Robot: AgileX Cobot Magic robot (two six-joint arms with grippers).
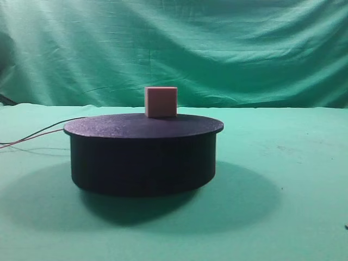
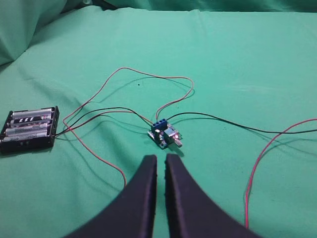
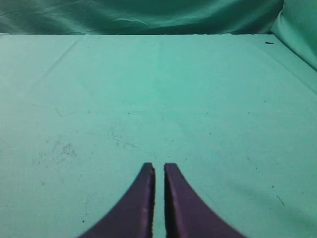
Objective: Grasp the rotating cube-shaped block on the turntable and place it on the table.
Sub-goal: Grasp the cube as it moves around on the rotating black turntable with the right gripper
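Note:
The salmon-pink cube-shaped block (image 1: 161, 101) sits on the far side of the black turntable (image 1: 143, 155), which stands on the green cloth table (image 1: 283, 179) in the exterior high view. Neither gripper shows in that view. In the left wrist view my left gripper (image 2: 161, 159) is shut and empty, with only a thin slit between its dark fingers, above the cloth near a small circuit board. In the right wrist view my right gripper (image 3: 159, 167) is shut and empty over bare green cloth. The block and turntable are out of both wrist views.
A small blue circuit board (image 2: 164, 134) lies just ahead of the left gripper. A black battery holder (image 2: 28, 129) lies to the left. Red and black wires (image 2: 262, 158) cross the cloth; thin wires (image 1: 32, 136) trail left from the turntable. A green curtain (image 1: 174, 49) hangs behind.

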